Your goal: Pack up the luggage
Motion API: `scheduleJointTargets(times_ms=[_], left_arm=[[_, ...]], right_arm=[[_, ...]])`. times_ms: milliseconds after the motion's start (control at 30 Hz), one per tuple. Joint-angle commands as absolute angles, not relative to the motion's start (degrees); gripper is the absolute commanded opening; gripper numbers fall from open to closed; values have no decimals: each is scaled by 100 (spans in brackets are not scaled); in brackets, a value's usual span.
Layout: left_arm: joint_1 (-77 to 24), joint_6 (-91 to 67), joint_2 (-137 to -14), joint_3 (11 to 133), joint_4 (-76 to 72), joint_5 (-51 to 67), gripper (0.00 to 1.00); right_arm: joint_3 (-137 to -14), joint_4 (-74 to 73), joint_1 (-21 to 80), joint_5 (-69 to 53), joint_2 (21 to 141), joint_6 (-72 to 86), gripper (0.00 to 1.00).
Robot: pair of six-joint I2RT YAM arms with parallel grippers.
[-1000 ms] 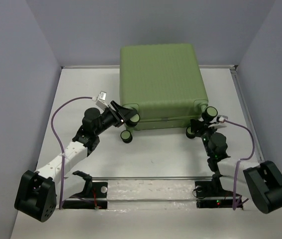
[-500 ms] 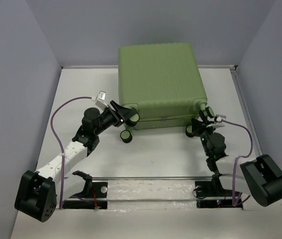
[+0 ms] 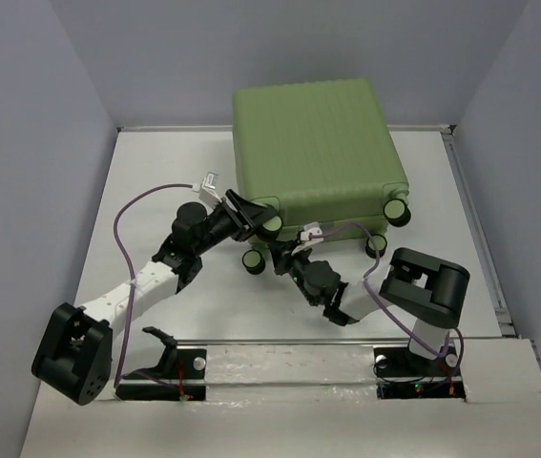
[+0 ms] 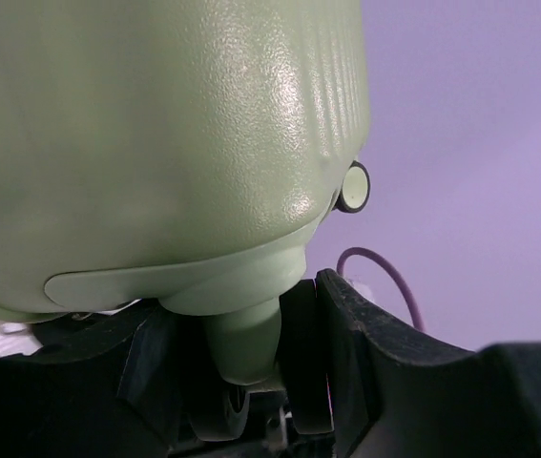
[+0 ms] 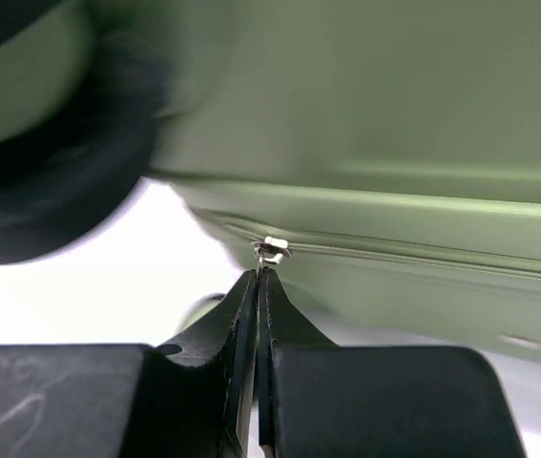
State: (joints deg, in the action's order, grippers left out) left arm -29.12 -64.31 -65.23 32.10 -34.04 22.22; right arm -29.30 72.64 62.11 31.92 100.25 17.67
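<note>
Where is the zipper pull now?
The zipper pull sits at the centre of the right wrist view, on the zip line of the suitcase, pinched by the tips of the right gripper.

The left arm and right arm join white link shells to chunky black joint housings, each trailing a purple cable, and the right gripper has matte black wedge-shaped fingers.

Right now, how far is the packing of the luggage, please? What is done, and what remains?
Done: the luggage lies with its lid down; its contents are hidden. In hand: the left gripper clamps a wheel leg at a near corner, and the right gripper pinches the zipper pull on the near seam. Remaining: probably running the zipper along the seam; how much is zipped, I cannot tell.
</note>
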Motion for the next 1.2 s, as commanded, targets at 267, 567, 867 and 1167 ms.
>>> scheduleJointTargets(times_ms=[267,567,867,1167], left_arm=[[-3287,-7918,-6161,4210,-6204,2971,6],[-4210,-7831,-5906,3595,-6425,1952,6],[-4131,-7190,-5310,2822,-5564,1442,6],[-3762,-6751,-4852,2268,-4932,1336,9]], right_arm=[[-5289,9395,7216,1652,11679,3296,7],[-6513,9202,7269,2540,12411,4491,7],[-3236,8696,7787,3639,10304,3349,74],[-3013,2483,7963,3946,7080,3780,87]])
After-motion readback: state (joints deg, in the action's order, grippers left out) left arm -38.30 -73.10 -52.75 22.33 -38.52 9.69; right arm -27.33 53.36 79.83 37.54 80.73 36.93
